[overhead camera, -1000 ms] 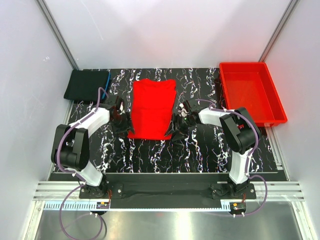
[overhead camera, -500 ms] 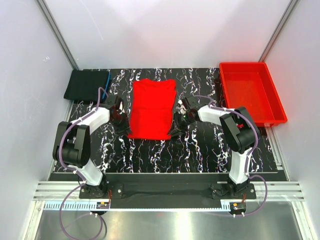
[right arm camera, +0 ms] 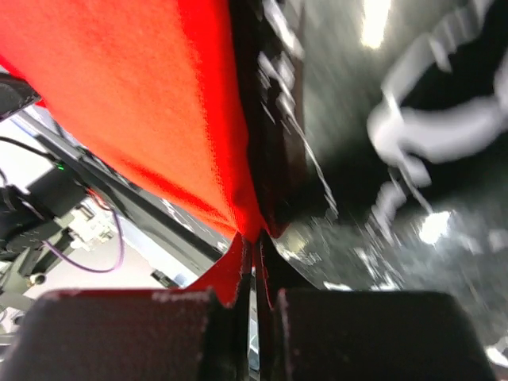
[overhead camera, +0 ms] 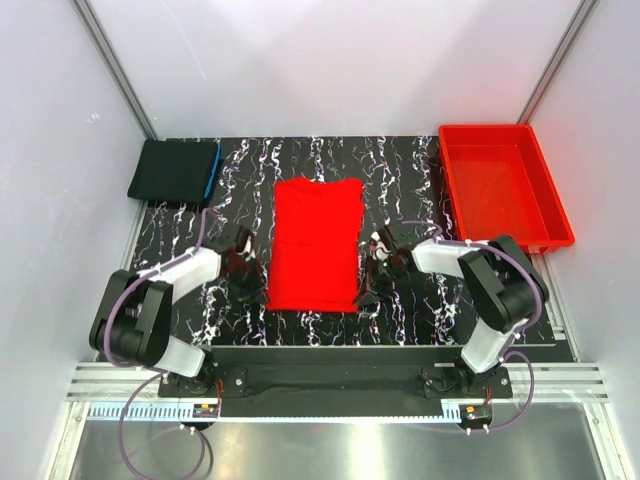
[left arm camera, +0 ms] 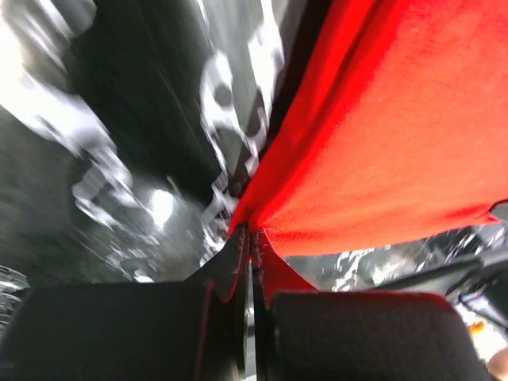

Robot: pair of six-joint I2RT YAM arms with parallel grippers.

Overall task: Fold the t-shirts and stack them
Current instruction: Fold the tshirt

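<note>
The left gripper (left arm camera: pixel 246 258) is pinching an edge of a bright red soft cloth t-shirt (left arm camera: pixel 389 135). Its two black padded fingers (left arm camera: pixel 111 333) are pressing together along the bottom of the view, and a thin fold of red is showing in the seam between them. From the pinch the cloth is fanning up and to the right, filling that side. On the left, a glossy black table with white marbled veins (left arm camera: pixel 103 159) is showing, heavily blurred.

White walls (overhead camera: pixel 330 60), black marbled table (overhead camera: pixel 400 170)
</note>
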